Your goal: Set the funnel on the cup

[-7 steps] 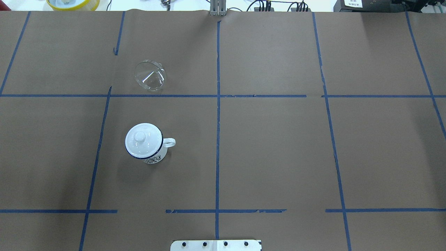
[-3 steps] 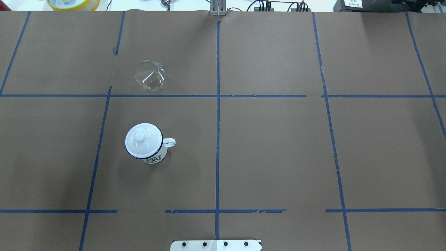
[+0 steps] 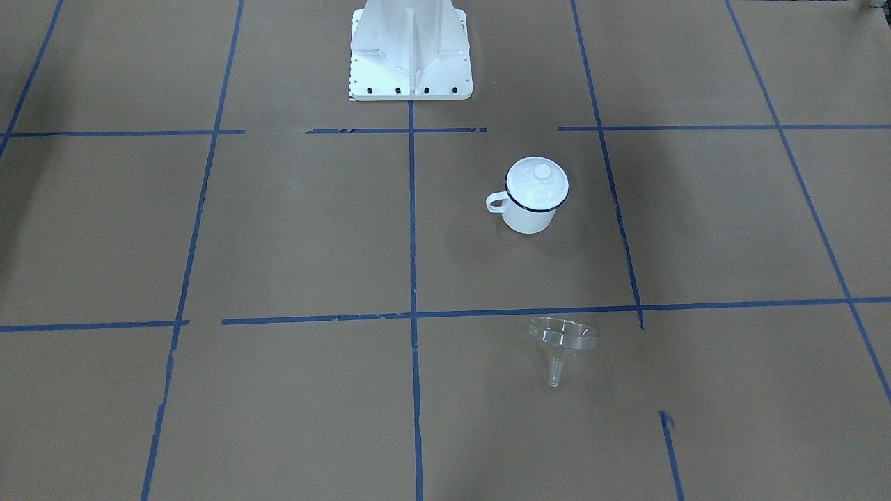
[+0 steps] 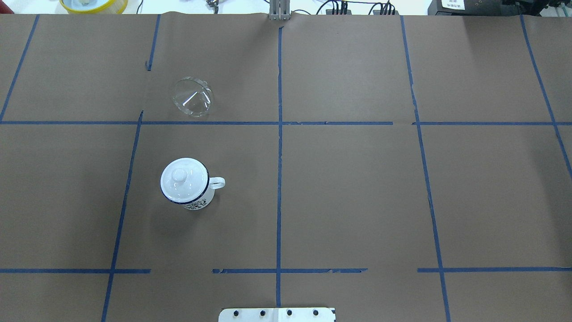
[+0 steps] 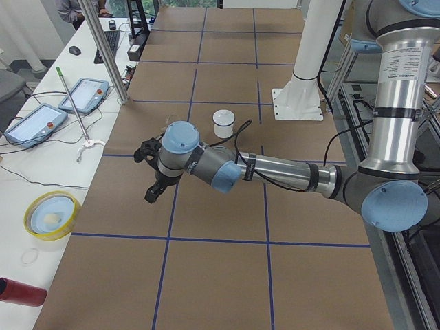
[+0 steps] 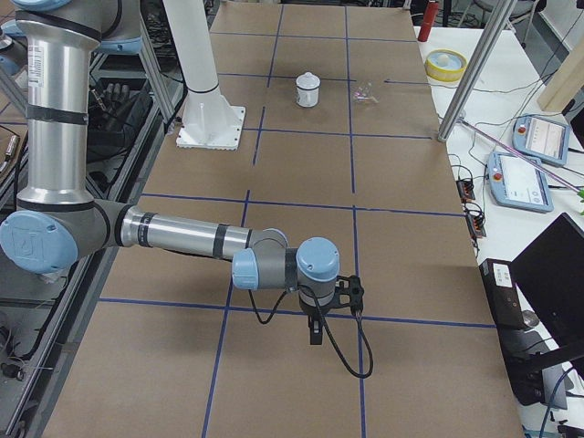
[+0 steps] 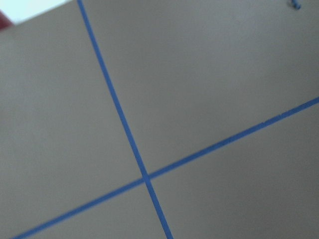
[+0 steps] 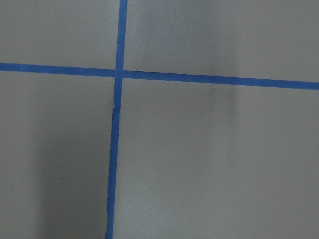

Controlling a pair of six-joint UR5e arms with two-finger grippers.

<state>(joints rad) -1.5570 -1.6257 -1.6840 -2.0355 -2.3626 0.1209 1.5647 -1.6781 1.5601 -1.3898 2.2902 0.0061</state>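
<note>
Bench [image 4: 357, 188] covered in brown paper [image 4: 482, 197] and divided into rectangles by blue tape lines [image 4: 279, 179]. A white mounting plate [image 4: 277, 314] sits at the middle of the robot's edge. In the left half, a lidded white cup [image 4: 185, 185] stands upright. Nearer the far edge, well apart from it, a clear funnel [image 4: 192, 96] lies on its side.

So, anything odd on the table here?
The cup has its knobbed lid on, closing the mouth the funnel should sit in. The funnel lies tipped on its side, apart from the cup.
</note>
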